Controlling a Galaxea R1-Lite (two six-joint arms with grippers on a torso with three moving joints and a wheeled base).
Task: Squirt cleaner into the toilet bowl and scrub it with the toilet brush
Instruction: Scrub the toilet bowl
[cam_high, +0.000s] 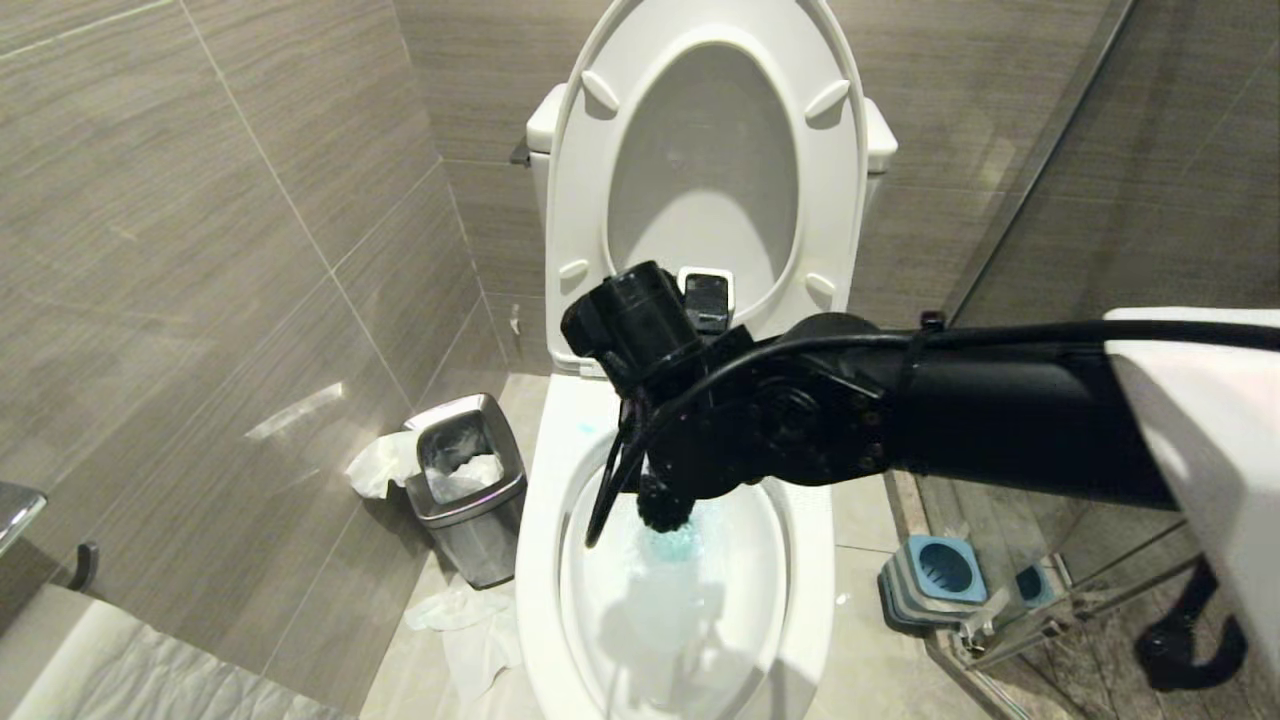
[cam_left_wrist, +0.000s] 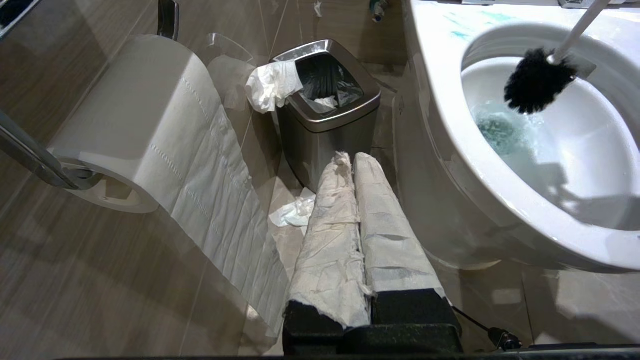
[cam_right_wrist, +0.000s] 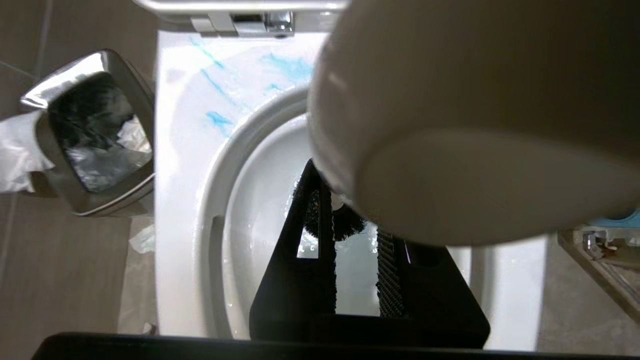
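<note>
Here the right claw (cam_right_wrist: 357, 260) is above the toilet bowl (cam_high: 545, 520), its fingers pinching the toilet brush (cam_left_wrist: 537, 85) by the slim pale handle. The dark bristle head hangs inside the bowl, near the far inner wall and just above the water. In the right wrist view the rounded handle tip fills much of the picture and hides a good part of the bowl; in the head view the black right arm crosses the front of the raised seat and lid (cam_high: 705, 150) and covers the handle.

The cleaner (cam_right_wrist: 220, 87) shows as turquoise streaks on the broad back rim of the bowl, and as a pale blue tint in the water (cam_left_wrist: 500, 132) below the bristles.

The left claw (cam_left_wrist: 355, 165) sits low on the robot's left of the toilet, its two fingers wrapped in white paper and pressed together, holding nothing. No brand, label or writing can be read anywhere.

A small steel waste bin (cam_high: 470, 490) with a dark liner stands on the floor just beside the bowl, with crumpled white tissue (cam_high: 380, 465) hanging at its edge and more on the tiles. A toilet paper roll (cam_left_wrist: 135, 125) hangs on a wall holder, its loose sheet trailing down. The blue-and-grey brush holder (cam_high: 935, 580) stands on the floor on the other side, next to a glass shower panel (cam_high: 1080, 180).
</note>
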